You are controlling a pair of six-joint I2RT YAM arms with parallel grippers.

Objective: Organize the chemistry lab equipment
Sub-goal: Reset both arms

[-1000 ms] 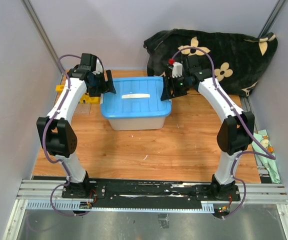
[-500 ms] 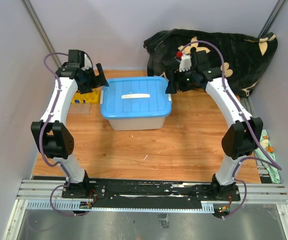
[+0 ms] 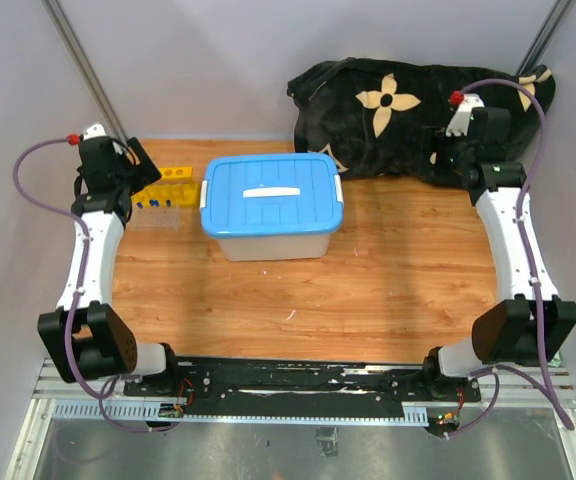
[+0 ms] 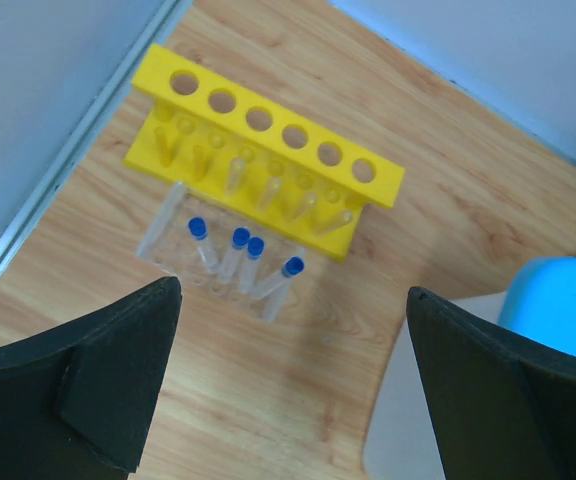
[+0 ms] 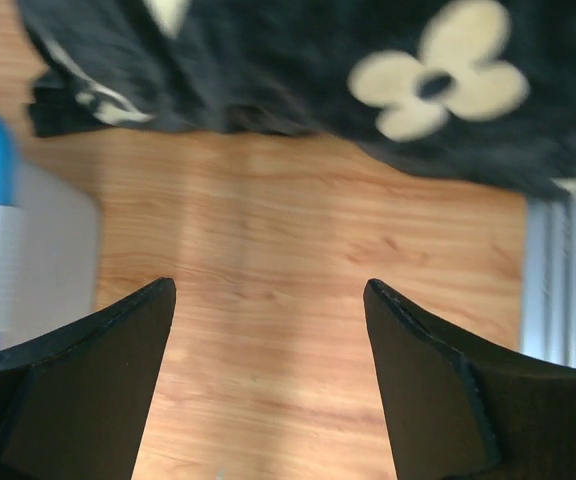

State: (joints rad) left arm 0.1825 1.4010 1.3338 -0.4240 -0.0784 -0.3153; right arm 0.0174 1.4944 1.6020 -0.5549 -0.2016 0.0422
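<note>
Sitting just beside yellow rack (image 4: 277, 128) — four blue-capped tubes (image 4: 240, 250)

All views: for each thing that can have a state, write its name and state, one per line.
white bin: shut, blue lid on.
yellow rack: standing, top holes empty.
blue-capped tubes: capped, lying beside the rack.
left gripper: open, empty.
right gripper: open, empty.
blanket: bunched up.

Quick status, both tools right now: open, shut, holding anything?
Left tool: open, empty, over the yellow tube rack.
Right tool: open, empty, over the wooden table by the black blanket.
</note>
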